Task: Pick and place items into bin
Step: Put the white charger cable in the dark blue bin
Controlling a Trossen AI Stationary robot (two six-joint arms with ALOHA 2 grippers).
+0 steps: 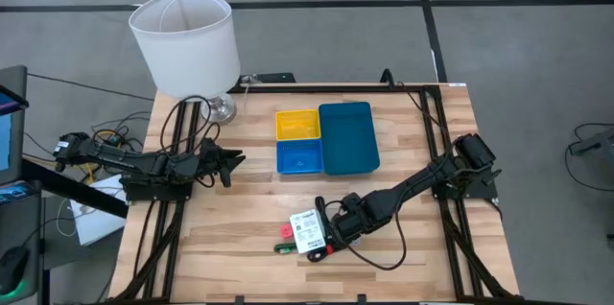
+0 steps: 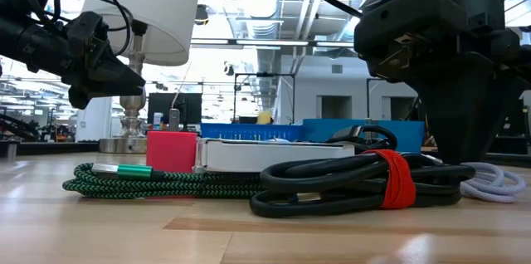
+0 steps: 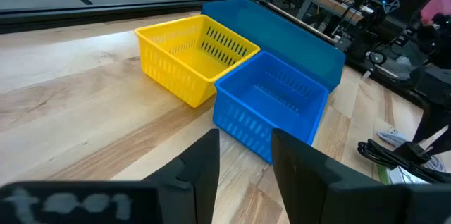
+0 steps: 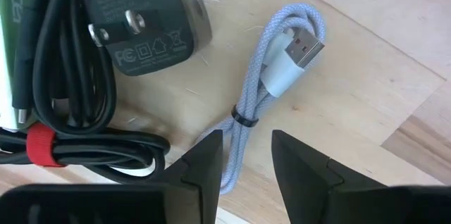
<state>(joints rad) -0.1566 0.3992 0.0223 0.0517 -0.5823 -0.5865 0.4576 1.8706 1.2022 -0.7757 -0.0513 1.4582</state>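
Nearest the low camera lies a coiled black cable bound with a red strap, resting on the wooden table. Just beside it a green braided cable is coiled, with a pink-red block and a flat white packet directly behind. From above, this cluster sits near the front edge of the table, well apart from the bins. A black plug adapter lies against the black cable, and a light grey braided USB cable, folded and tied with a small black band, lies just beside it on bare wood. The right gripper hovers over the grey USB cable with its fingers parted by a narrow gap; nothing is between them and they hold nothing. The left gripper hangs above the table on the left side, pointed toward the bins, its fingers likewise set slightly apart and empty. The bins stand together at the centre rear of the table: a yellow basket, a small blue basket touching its front side, and a larger teal tray against the right of both. All three appear empty. A white lamp stands at the rear left corner.
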